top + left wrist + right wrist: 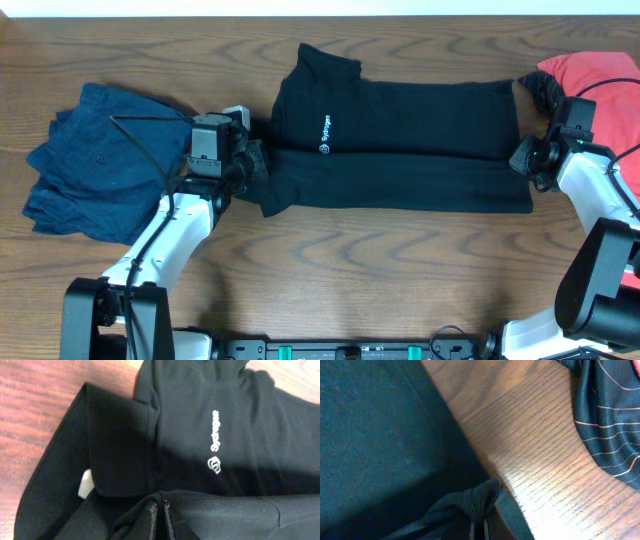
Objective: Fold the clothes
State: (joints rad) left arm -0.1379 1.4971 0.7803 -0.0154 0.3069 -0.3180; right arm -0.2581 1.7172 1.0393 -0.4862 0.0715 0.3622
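Note:
The black short-sleeved shirt (400, 140) lies across the middle of the table, its lower long edge turned up over itself and the white chest logo (325, 135) facing up. My left gripper (256, 162) sits at the shirt's left end, shut on a pinch of black fabric (150, 510). In the left wrist view the logo (215, 462) and a white tag (85, 483) show. At the shirt's right end my right gripper (522, 160) is shut on a bunched fold of the black shirt (470, 502).
A crumpled navy garment (90, 160) lies at the left. At the back right, a red garment (595, 70) rests on a dark plaid one (540, 92), which also shows as the plaid cloth (605, 410). Bare wooden table (535, 460) runs between it and the shirt.

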